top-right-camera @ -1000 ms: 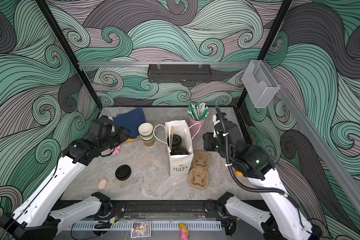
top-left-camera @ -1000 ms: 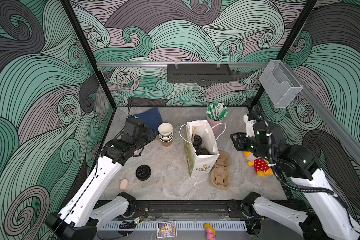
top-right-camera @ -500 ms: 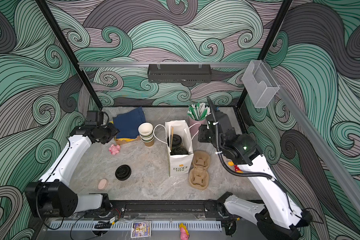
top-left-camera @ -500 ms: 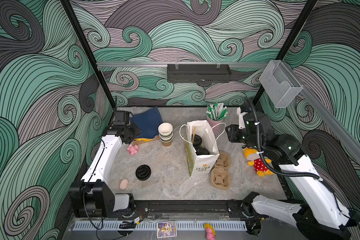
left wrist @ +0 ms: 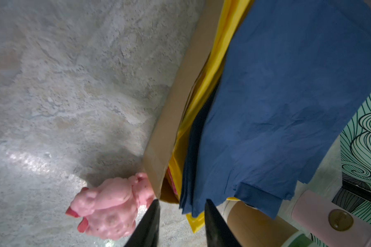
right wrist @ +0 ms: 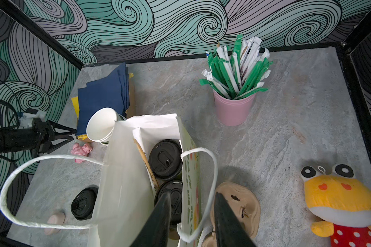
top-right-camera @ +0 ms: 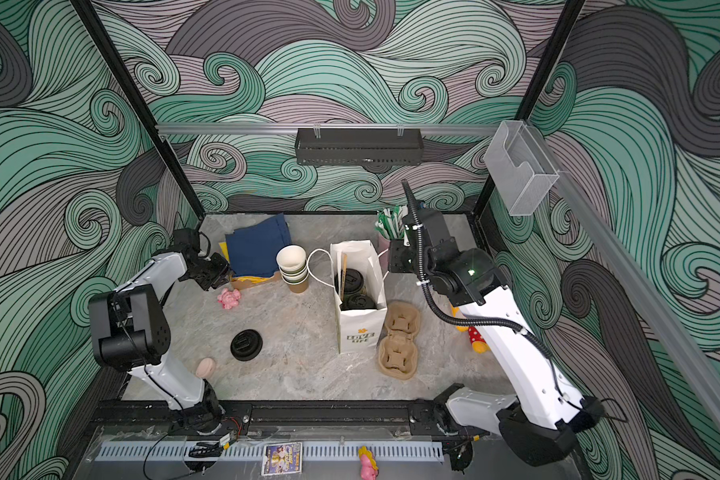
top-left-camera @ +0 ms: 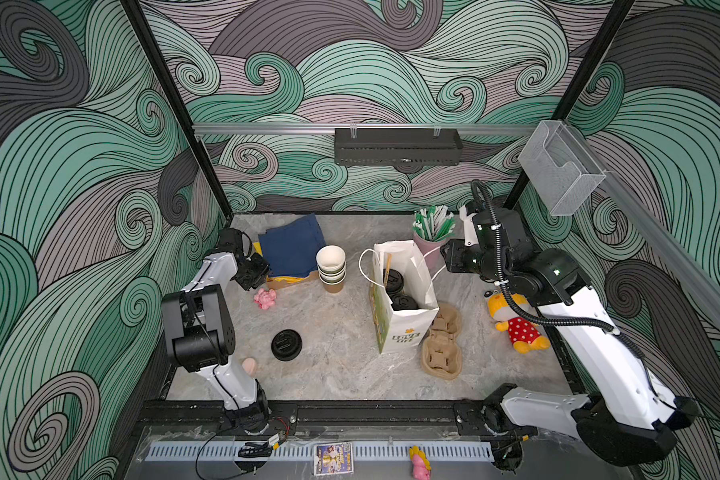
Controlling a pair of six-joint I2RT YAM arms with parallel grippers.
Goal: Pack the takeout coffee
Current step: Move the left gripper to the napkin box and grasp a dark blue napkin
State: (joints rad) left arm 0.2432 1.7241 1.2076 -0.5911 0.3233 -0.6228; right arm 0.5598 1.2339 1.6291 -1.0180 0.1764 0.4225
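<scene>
Left arm (top-left-camera: 215,266) folded back; black-lidded cups (right wrist: 165,159) stand inside bag (right wrist: 124,171).

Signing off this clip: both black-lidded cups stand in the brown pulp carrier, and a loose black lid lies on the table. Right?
No. The right wrist view shows both black-lidded cups standing in the white bag; the brown pulp carrier lies empty beside it. The loose black lid does lie on the table.

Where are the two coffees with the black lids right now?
Both lidded coffees sit inside the white paper bag, mid-table in both top views, between the stack of empty cups on its left and the brown cup carrier on its right.
</scene>
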